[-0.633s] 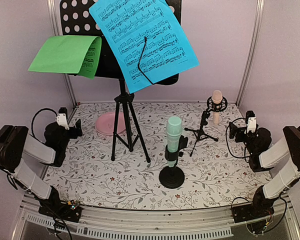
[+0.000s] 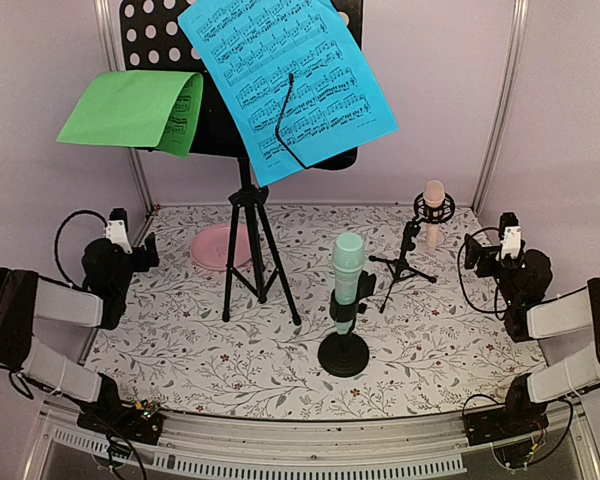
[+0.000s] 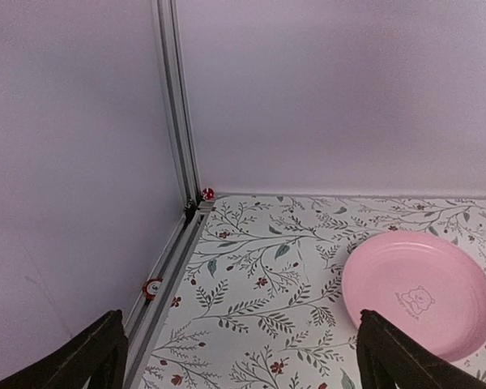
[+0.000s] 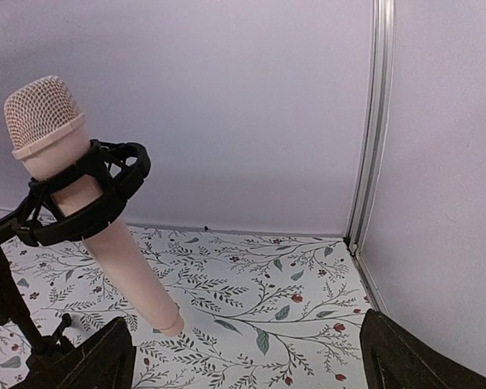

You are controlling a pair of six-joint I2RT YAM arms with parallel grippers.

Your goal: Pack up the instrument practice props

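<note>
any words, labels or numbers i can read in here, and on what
No text is readable.
blue music sheet: printed notes, any title too small.
green music sheet: printed notes, too small.
pink plate: bear emblem, any lettering under it blurred.

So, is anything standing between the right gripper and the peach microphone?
Nothing visible. The open right gripper faces the peach microphone, clipped on its small black tripod, with only bare floral mat between them.

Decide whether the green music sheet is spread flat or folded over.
Folded over: the green music sheet shows its blank side on top, and a printed flap hangs down along one edge.
</note>
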